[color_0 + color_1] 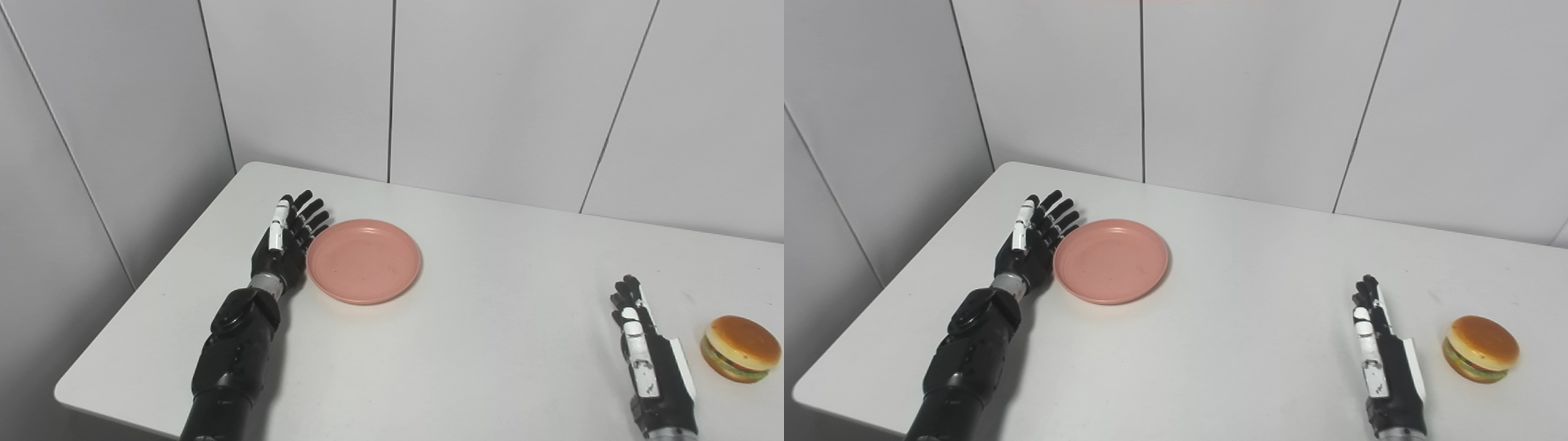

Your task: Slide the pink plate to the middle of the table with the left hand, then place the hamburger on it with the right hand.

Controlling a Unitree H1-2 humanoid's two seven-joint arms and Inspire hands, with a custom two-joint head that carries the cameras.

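Left eye view: left robot hand (286, 244) spread against pink plate (364, 261)

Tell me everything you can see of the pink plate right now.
The pink plate is round and shallow with a raised rim, matte, plastic by its look, and empty apart from a few faint specks. It lies flat and upright on the white table, left of the middle. The left hand, open with fingers straight, stands at its left rim, apparently touching it. The hamburger sits far off to the right.

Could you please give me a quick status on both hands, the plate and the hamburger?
Left robot hand open beside pink plate. Right robot hand open, left of hamburger. Path clear.
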